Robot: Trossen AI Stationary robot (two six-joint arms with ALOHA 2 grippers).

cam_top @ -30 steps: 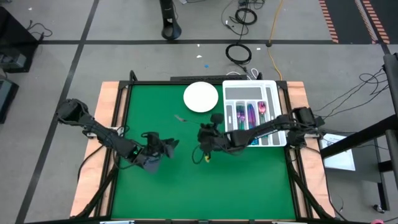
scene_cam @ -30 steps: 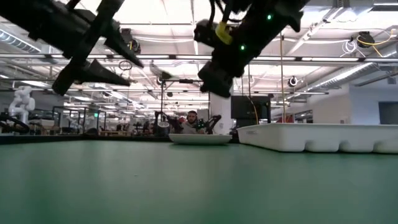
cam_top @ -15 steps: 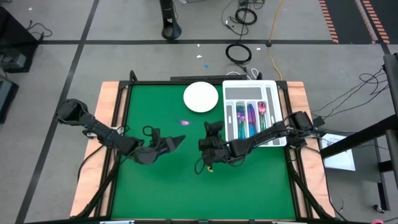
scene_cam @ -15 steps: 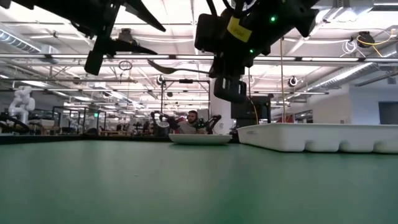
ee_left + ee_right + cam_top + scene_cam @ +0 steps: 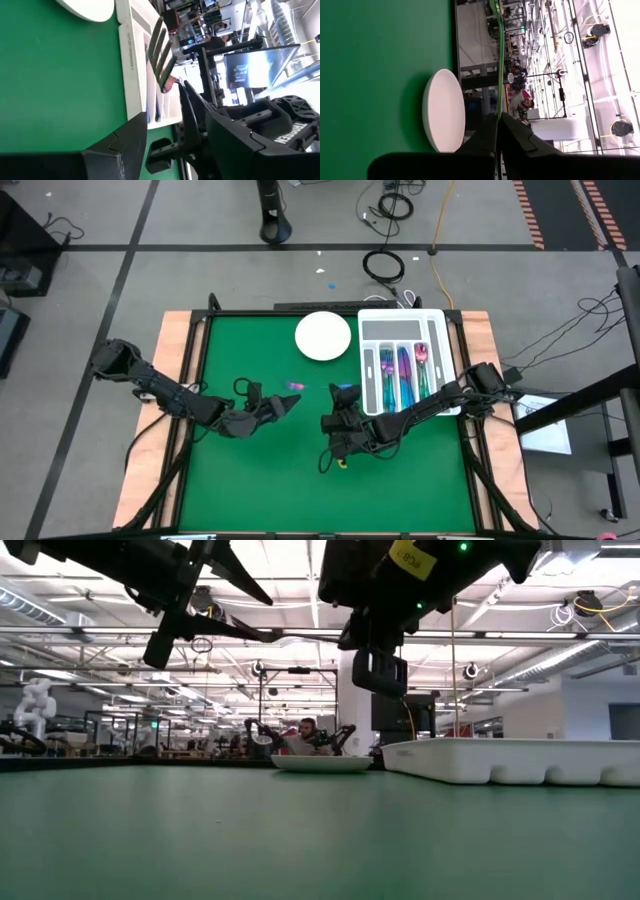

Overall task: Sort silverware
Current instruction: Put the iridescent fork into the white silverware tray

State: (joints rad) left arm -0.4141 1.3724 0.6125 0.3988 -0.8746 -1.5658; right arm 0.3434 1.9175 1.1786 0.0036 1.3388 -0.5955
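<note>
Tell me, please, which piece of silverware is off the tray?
The fork held in the right gripper above the mat; the other pieces lie in the white tray.

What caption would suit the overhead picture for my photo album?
Right pincer lifts a fork over the green table; the white tray holds sorted silverware.
</note>
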